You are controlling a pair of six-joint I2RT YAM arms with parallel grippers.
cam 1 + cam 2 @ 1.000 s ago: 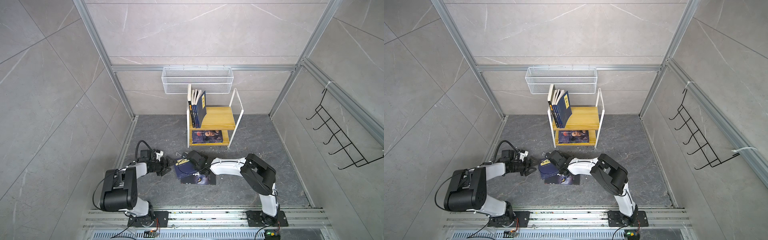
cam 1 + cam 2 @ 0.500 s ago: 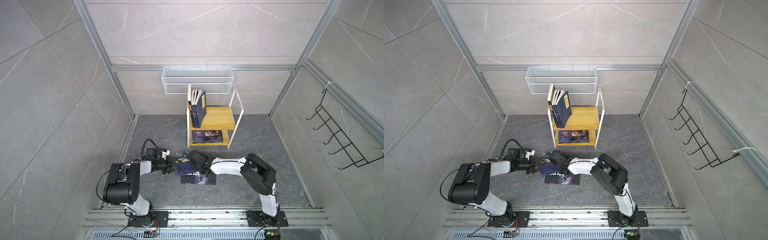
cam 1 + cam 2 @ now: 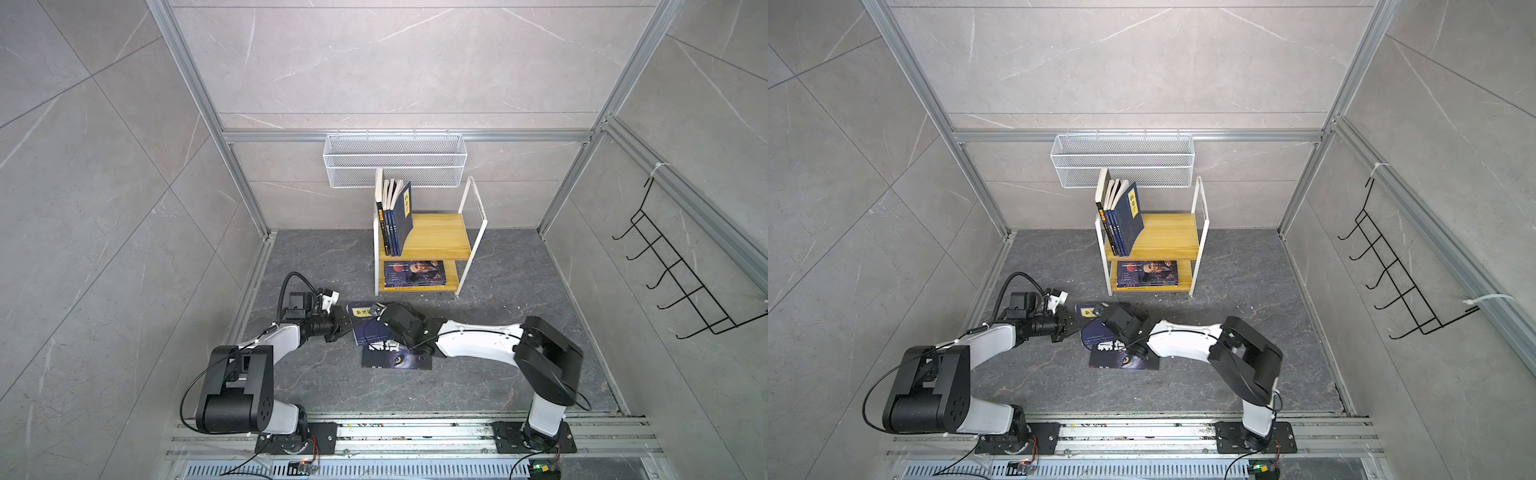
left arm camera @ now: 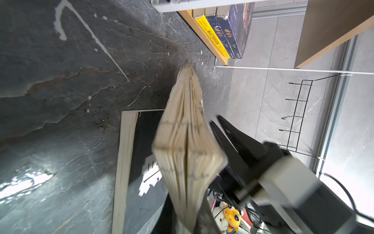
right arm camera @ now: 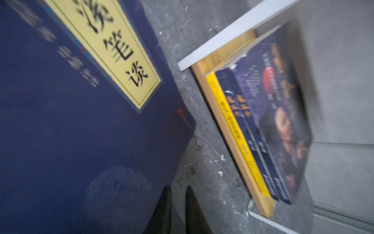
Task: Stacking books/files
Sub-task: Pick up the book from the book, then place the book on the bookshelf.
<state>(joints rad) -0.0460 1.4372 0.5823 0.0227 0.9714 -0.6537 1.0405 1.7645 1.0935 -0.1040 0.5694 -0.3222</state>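
looks like a handover: left gripper (image 3: 340, 322) clamped on the page edge of the thin navy paperback with yellow label (image 3: 370, 331), tilted over the black floor book (image 3: 395, 362); right gripper (image 5: 177, 191) jaws barely parted, should back clear next.

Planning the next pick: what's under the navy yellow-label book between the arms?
A black book with an eye on its cover lies flat on the floor. Its far edge is hidden by the navy book.
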